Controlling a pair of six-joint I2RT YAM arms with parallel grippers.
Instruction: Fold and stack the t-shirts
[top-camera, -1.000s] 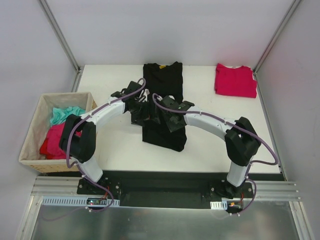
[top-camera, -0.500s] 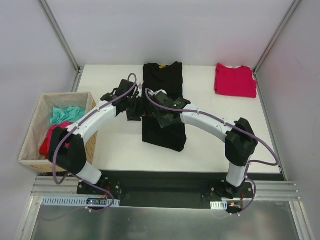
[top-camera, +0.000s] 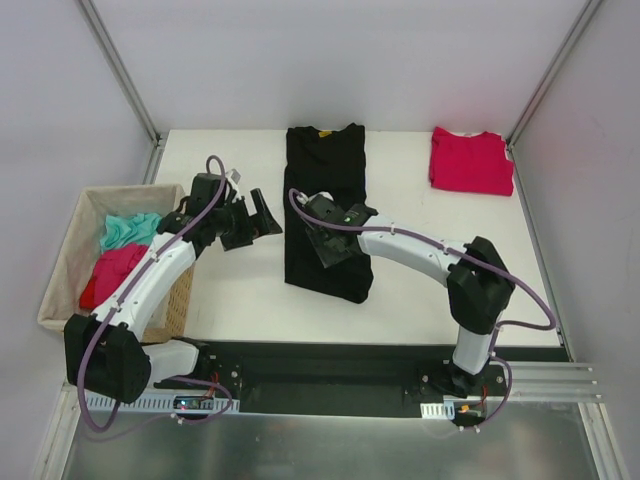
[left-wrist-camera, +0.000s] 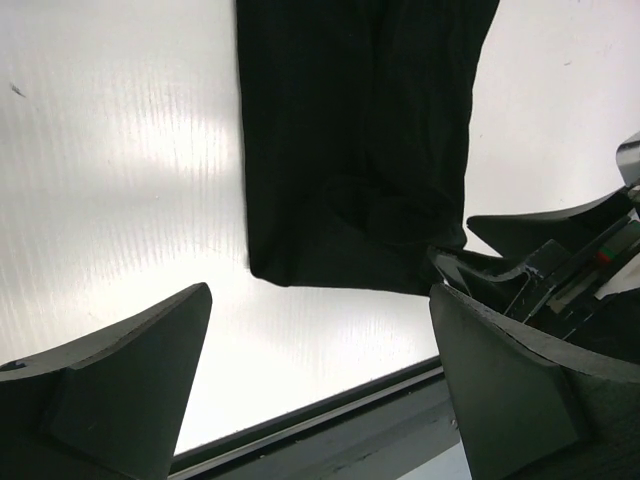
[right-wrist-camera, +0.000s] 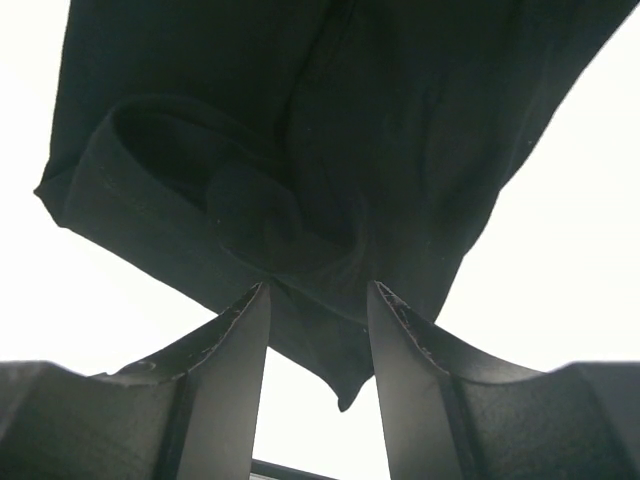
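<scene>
The black t-shirt (top-camera: 327, 200) lies as a long narrow strip down the middle of the table, its lower end tucked and rumpled (right-wrist-camera: 300, 180). A folded crimson t-shirt (top-camera: 472, 160) rests at the back right. My left gripper (top-camera: 264, 216) hovers just left of the black shirt's edge. It is wide open and holds nothing (left-wrist-camera: 320, 292). My right gripper (top-camera: 323, 238) is over the black shirt's lower half. Its fingers stand partly apart, their tips at the cloth (right-wrist-camera: 318, 287), and no fold is visibly pinched between them.
A woven tan basket (top-camera: 60, 300) stands off the table's left edge, holding teal cloth (top-camera: 130, 230) and pinkish-red cloth (top-camera: 112, 272). Metal frame posts rise at both back corners. A dark rail runs along the near edge (left-wrist-camera: 330, 420).
My left arm has drawn back to the left, off the black shirt and toward the basket. My right gripper has shifted slightly up and left on the shirt. The shirt lies about as wide as before.
</scene>
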